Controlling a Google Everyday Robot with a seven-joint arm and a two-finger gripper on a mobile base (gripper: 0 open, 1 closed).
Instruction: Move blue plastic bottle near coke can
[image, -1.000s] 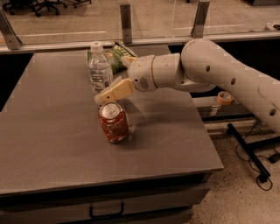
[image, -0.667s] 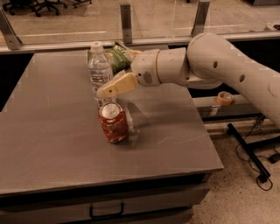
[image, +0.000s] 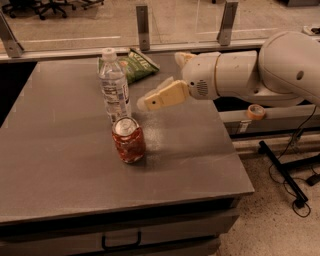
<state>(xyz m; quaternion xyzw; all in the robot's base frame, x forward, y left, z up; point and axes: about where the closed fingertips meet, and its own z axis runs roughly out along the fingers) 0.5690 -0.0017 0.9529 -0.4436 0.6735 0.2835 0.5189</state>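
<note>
The claw has drawn back to the right of the bottle, spread and empty, with the can standing just in front of the bottle on the surface.

Pincer: above mid-desk, touching nothing.
Just ahead of the tip: blue plastic bottle, upright, tallest obstacle.
Ahead of the tip and lower, nearer the camera: coke can, upright, tight against the bottle's foot; no passage between the two.
Ahead of the tip and toward the far edge: green chip bag, lying flat behind the bottle.
Directly beneath the pincer and nearer the camera: bare desk, open approach.
Beyond bottle and can, away from the pincer: broad bare desk.
Along the far edge: railing posts.
</note>
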